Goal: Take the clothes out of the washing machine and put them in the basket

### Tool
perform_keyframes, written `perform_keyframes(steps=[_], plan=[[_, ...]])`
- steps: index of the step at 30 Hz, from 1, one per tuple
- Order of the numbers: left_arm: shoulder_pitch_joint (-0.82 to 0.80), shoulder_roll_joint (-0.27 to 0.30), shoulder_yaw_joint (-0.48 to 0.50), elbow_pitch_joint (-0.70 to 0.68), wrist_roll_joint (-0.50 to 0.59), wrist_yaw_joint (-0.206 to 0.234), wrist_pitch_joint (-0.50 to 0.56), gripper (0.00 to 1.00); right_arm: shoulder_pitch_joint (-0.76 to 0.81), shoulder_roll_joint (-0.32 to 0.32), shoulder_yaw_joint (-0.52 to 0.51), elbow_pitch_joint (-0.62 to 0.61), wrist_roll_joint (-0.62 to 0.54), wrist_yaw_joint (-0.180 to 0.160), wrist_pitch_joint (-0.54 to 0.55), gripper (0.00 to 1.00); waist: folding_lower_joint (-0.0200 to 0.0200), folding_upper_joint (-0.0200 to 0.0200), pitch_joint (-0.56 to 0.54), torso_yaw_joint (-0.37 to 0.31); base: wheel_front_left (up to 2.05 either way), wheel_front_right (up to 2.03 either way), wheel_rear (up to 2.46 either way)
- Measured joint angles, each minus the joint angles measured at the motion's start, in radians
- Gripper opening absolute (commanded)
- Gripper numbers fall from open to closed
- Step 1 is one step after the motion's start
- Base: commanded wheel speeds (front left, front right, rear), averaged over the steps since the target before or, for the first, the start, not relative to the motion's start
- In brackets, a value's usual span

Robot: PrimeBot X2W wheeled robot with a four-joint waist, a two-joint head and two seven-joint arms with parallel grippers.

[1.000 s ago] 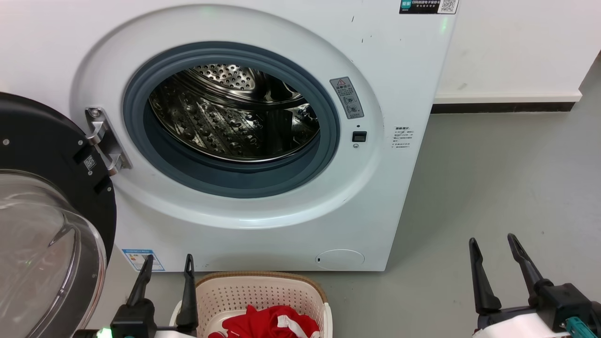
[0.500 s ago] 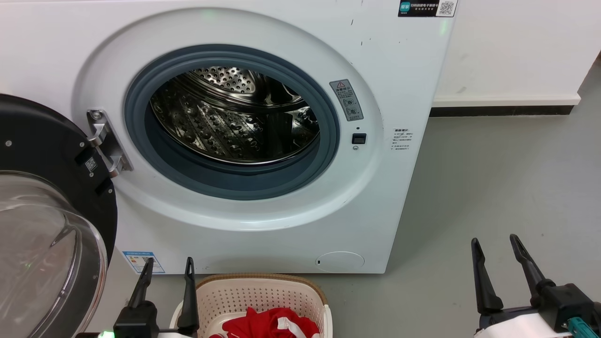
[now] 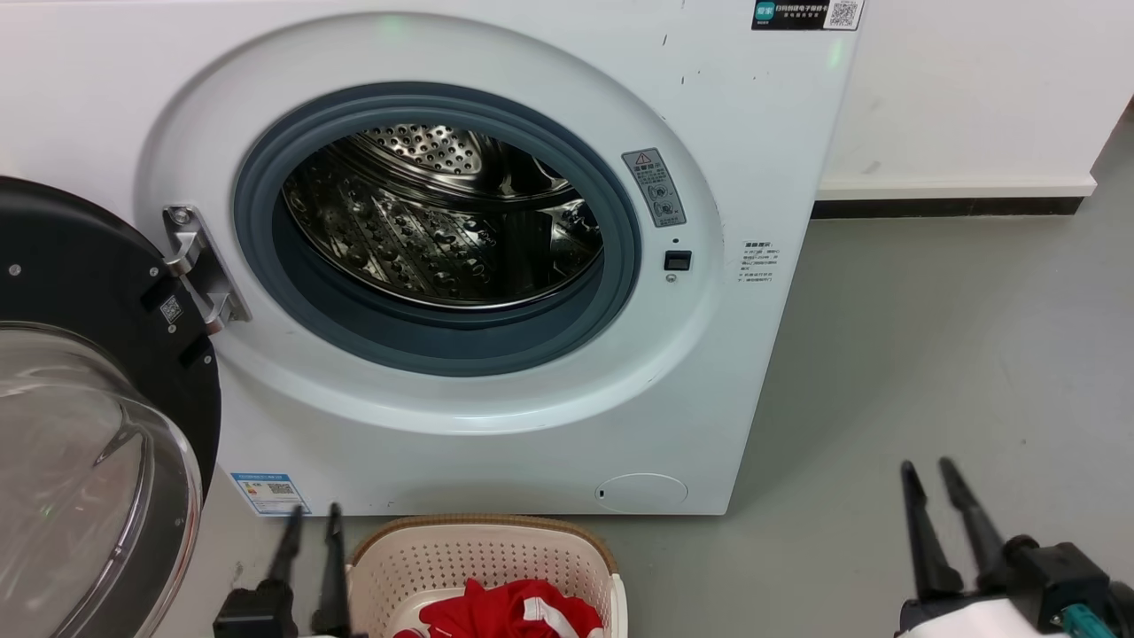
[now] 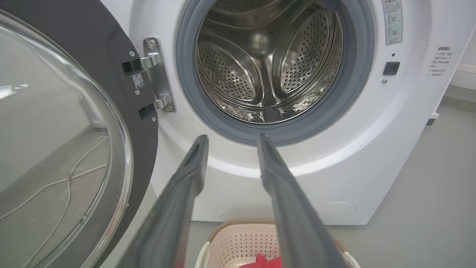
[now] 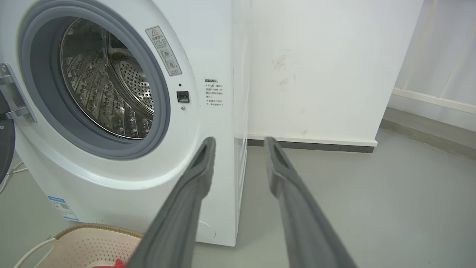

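Down at the near edge of the scene, the left end effector [image 3: 314, 512] hangs with its two dark fingers parted and nothing between them: open and empty. Just beside it on its right stands the basket [image 3: 483, 521], though I cannot tell whether the inner finger touches the brown rim. The clothes [image 3: 509, 611], a red heap with a white stripe showing, lie inside, below and to the right of those fingertips.

Well apart on the far side of the basket, the right end effector [image 3: 927, 465] hovers over bare grey floor [image 3: 930, 337], its fingers likewise spread and holding nothing.

Ahead of both and above them rises the washing machine [image 3: 762, 159]. Its door [image 3: 89, 266] is swung wide to the left of the left end effector, which I take as the reason the opening is so free to reach. The basket sits close under the porthole, between the two arms, probably so a garment pulled out needs only a short drop.

Straight beyond the left fingers, the drum [image 4: 267, 63] shows shiny perforated steel and no red cloth. The grey seal [image 3: 443, 341] hides the drum's nearest lip, so a small piece there could escape me. By my judgement the unloading looks finished, and the open, empty fingers set back from the machine suit that. Past the right end effector there is grey floor and a white wall [image 3: 957, 89].
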Motion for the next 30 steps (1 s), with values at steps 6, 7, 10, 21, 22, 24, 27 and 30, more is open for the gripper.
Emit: perform_keyframes(steps=[6,7,10,21,22,24,27,30], plan=[[0.003,-0.007,0.011,0.040,-0.075,-0.007,0.031,0.00,0.012,0.000,0.000,0.029,0.077,0.000,0.017,0.00,0.0000,0.0000,0.002,0.001,0.00,0.00,0.00],[0.001,-0.007,0.013,0.043,-0.096,-0.010,0.036,0.00,0.012,0.000,0.000,0.030,0.100,0.000,0.022,0.00,0.0000,0.0000,0.002,0.001,0.00,0.00,0.00],[-0.007,-0.008,0.016,0.045,-0.159,-0.018,0.048,0.00,0.009,0.000,-0.001,0.035,0.166,0.000,0.036,0.00,0.0000,0.0000,0.003,0.001,0.00,0.00,0.00],[-0.032,-0.009,0.026,0.054,-0.372,-0.039,0.093,0.00,-0.012,-0.002,-0.007,0.052,0.382,0.000,0.083,0.00,0.0000,0.0000,0.007,0.003,0.00,0.00,0.00],[-0.033,-0.009,0.028,0.055,-0.391,-0.042,0.098,0.00,-0.017,-0.002,-0.007,0.054,0.401,0.000,0.088,0.00,0.0000,0.0000,0.007,0.003,0.00,0.00,0.00],[-0.039,-0.009,0.031,0.057,-0.425,-0.045,0.105,0.00,-0.029,-0.003,-0.008,0.057,0.438,0.000,0.096,0.00,0.0000,0.0000,0.008,0.003,0.00,0.00,0.00],[-0.050,-0.010,0.035,0.059,-0.476,-0.053,0.117,0.00,-0.033,-0.003,-0.009,0.061,0.491,0.000,0.106,0.00,0.0000,0.0000,0.009,0.004,0.00,0.00,0.00],[-0.054,-0.010,0.038,0.063,-0.526,-0.055,0.129,0.00,-0.035,-0.004,-0.011,0.066,0.542,0.000,0.119,0.00,0.0000,0.0000,0.010,0.004,0.00,0.00,0.00]])
